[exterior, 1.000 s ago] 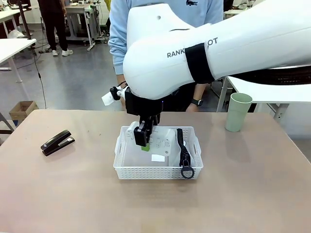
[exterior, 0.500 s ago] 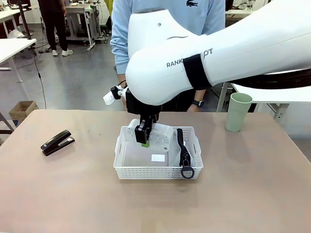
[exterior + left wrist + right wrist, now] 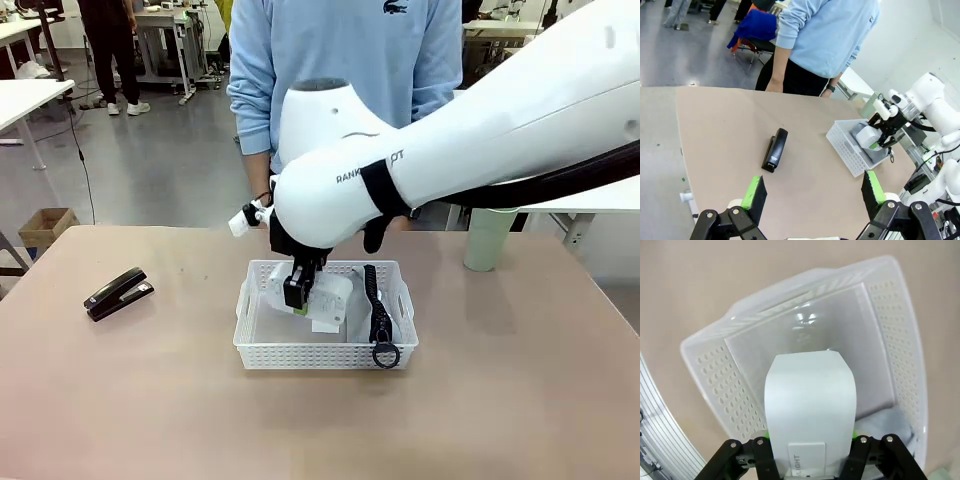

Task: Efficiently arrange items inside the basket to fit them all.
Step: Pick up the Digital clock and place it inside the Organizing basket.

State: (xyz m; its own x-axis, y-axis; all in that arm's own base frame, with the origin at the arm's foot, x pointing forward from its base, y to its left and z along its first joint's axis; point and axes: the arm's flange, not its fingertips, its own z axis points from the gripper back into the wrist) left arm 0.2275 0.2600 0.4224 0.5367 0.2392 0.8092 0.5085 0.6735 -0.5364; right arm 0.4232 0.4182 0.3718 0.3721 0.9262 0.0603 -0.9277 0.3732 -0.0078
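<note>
While the right gripper (image 3: pixel 298 292) hangs over the basket (image 3: pixel 300 352) with its jaws clamped on the white flat box (image 3: pixel 335 290), the point that matters is how that box sits against the space below it. In the right wrist view the box runs straight out from the jaws toward 12 o'clock, its near end pinched between the pads, and the bare basket floor lies beyond it toward 12 o'clock. The grey pouch (image 3: pixel 378 305) is bunched at about 4 o'clock, against the basket wall. From the front, the box is held tilted, one end low over the floor and the other raised. The pouch stands on its edge along the basket's 3 o'clock side, zipper up and ring at the near corner. The free floor therefore lies at 9 o'clock of the pouch, and the box would probably need to lie flat there with its long axis alongside the pouch. The black stapler (image 3: pixel 118 293) lies on the table well apart at the basket's 9 o'clock. The pale green cup (image 3: pixel 488 250) stands at about 2 o'clock, partly behind the arm. The left gripper (image 3: pixel 813 192) hovers with jaws wide apart and nothing between them; the stapler is toward its 11 o'clock, so that arm looks the nearer one to it.
</note>
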